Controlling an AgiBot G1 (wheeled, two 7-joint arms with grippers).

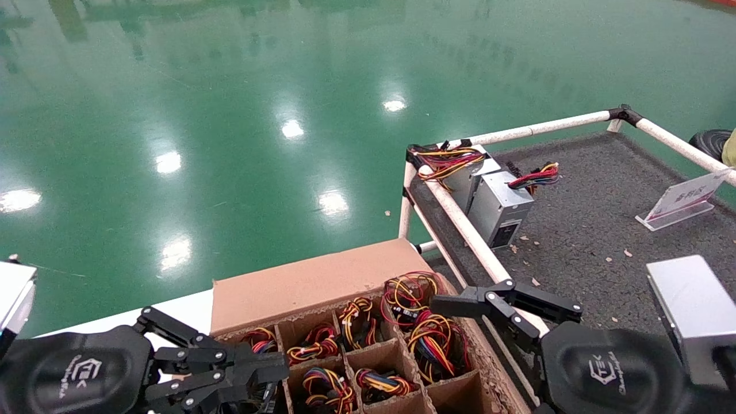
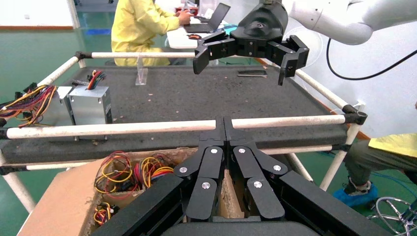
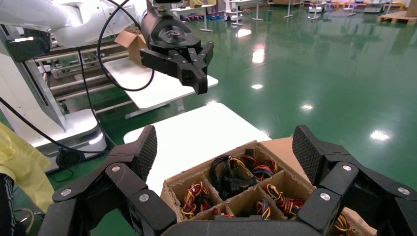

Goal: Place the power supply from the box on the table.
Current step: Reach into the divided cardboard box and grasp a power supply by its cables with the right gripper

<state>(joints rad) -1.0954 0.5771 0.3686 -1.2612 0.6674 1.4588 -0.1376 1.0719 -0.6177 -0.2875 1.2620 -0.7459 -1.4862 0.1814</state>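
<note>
1. The box (image 1: 322,287) is the landmark: a brown carton with a cardboard grid of cells, its far flap folded flat.
2. Beside the box's right edge runs a white pipe rail (image 1: 466,230), which lies between the box and the dark grey table (image 1: 592,195).
3. On the table near that rail sit 2 silver bricks (image 1: 489,195) with small wire bundles, and farther from the box a clear sign stand (image 1: 681,201).
4. Inside the box, most cells hold coils of red, yellow and black wire.
5. The power supply (image 1: 422,322) sits in the box's right-hand column of cells; only its big loose wire bundle shows.
6. The right gripper (image 1: 506,302) hangs over the box's right edge, just above that bundle, fingers spread wide and empty.
7. The left gripper (image 1: 270,368) rests at the box's left side, fingers pressed together, holding nothing.
</note>
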